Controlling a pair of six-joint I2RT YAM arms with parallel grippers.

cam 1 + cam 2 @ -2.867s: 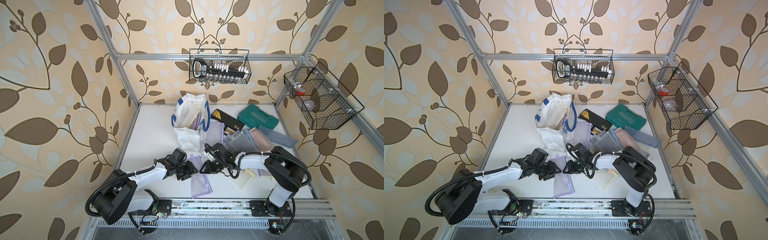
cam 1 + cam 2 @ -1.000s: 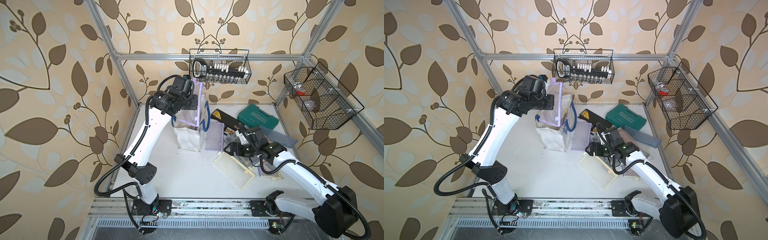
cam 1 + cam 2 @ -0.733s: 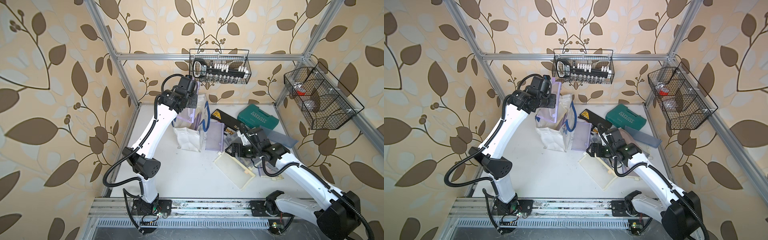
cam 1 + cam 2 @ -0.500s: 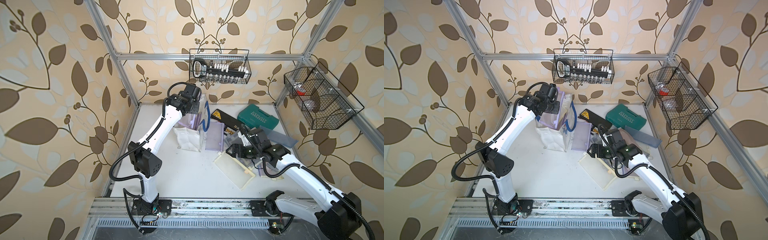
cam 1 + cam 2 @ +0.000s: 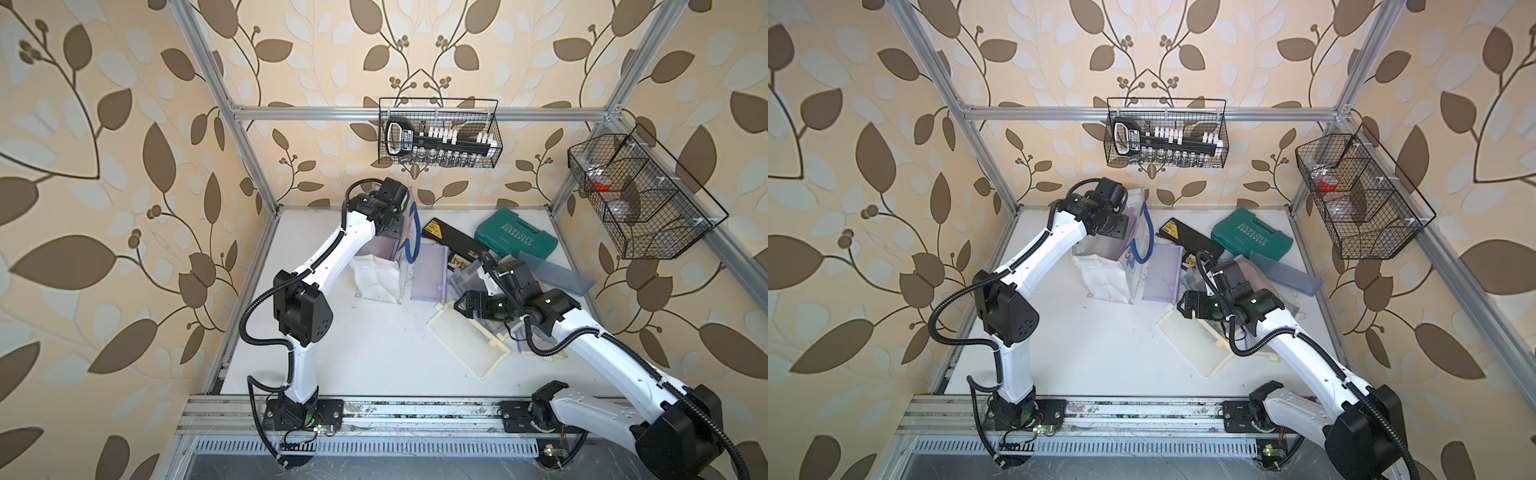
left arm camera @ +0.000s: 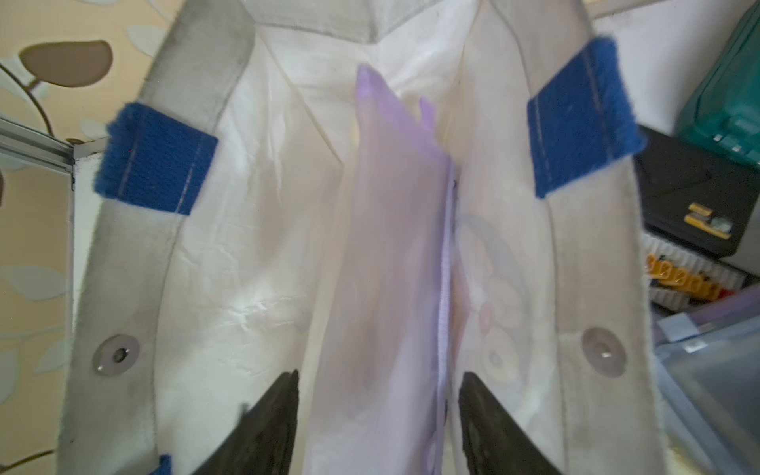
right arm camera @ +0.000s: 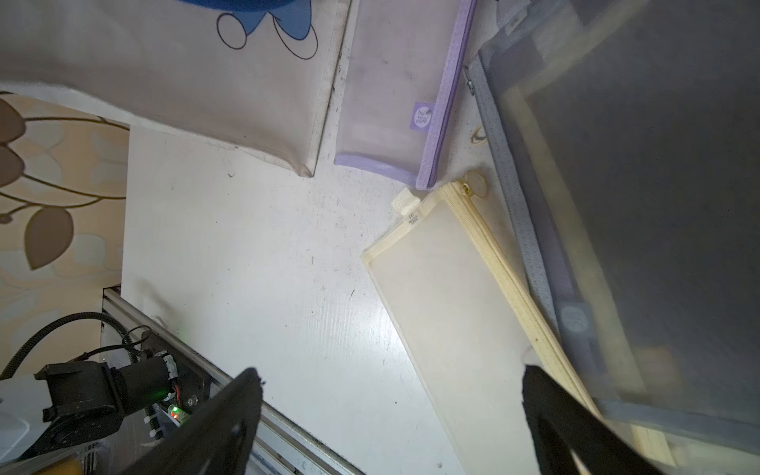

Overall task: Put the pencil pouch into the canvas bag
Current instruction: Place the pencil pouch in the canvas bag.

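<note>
Above the white tabletop (image 5: 374, 353), my left gripper (image 6: 378, 374), jaws parted, straddles the translucent purple pencil pouch (image 6: 390, 267) inside the white canvas bag (image 6: 123, 267). Probably light, floppy: pinch its zipper edge (image 6: 446, 288).

Three sides papered in beige wallpaper (image 5: 124, 124) with brown leaves and pale vines, boxed in by aluminium bars (image 5: 311, 111). White tabletop (image 5: 374, 345), flat, scuffed with small dark specks, bounded at the near edge by a metal rail (image 5: 415, 415). Black wire basket (image 5: 496, 124) hung on the back bar, second wire basket (image 5: 665, 237) hung on the right-hand bar; lighting soft and even throughout.
</note>
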